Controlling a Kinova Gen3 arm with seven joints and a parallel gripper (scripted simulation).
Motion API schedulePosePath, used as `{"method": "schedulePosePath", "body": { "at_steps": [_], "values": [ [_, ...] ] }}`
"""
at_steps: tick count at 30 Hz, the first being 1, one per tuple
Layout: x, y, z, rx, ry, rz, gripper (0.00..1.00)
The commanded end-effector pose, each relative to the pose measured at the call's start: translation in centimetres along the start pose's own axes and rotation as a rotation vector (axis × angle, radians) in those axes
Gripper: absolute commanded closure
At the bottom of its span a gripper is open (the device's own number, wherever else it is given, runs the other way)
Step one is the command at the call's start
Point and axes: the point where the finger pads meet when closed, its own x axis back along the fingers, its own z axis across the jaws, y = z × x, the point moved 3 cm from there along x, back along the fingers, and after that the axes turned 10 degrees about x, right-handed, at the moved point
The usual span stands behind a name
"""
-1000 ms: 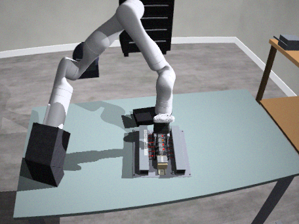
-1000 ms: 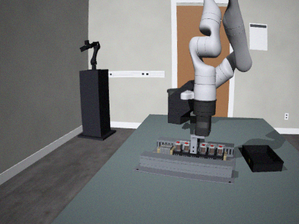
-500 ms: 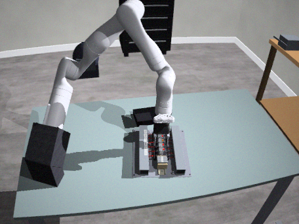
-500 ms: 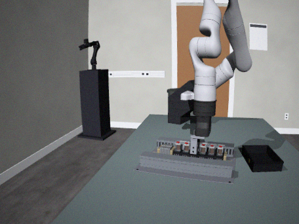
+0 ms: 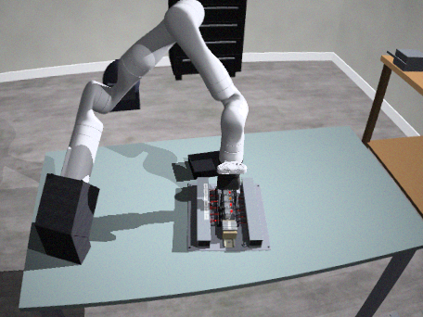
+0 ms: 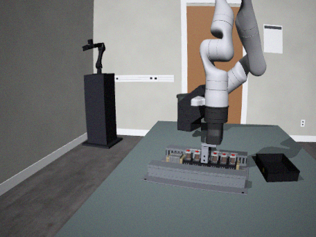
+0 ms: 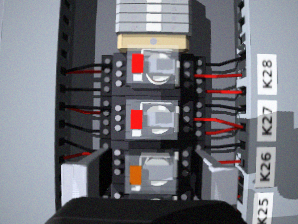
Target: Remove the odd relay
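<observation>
The relay panel [image 5: 257, 218] [image 6: 194, 174] [image 7: 30, 75] lies flat on the table, with a row of relays down its middle. In the wrist view the relay with the orange button [image 7: 150, 172], beside label K26, sits between my two open fingers; the two relays above it [image 7: 152, 67] [image 7: 150, 117] have red buttons. My gripper [image 7: 151, 166] [image 5: 228, 187] [image 6: 205, 154] is open and empty, lowered over the row with a finger on each side of the orange-button relay. The black parts tray [image 5: 202, 164] [image 6: 277, 167] stands just beyond the panel.
A tall black block [image 5: 62, 215] holds the arm's base at the table's left corner. A wooden side table [image 5: 401, 158] stands to the right. A black pedestal [image 6: 100, 109] stands on the floor.
</observation>
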Motion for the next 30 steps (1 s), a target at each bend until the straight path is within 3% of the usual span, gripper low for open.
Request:
{"method": "schedulePosePath", "body": {
  "at_steps": [1,12,13,30],
  "values": [
    [0.07,-0.05,-0.05,0.000,-0.001,0.001,0.02],
    [0.07,-0.05,-0.05,0.000,-0.001,0.001,0.02],
    [0.07,-0.05,-0.05,0.000,-0.001,0.001,1.00],
    [0.07,-0.05,-0.05,0.000,-0.001,0.001,1.00]
  ]
}}
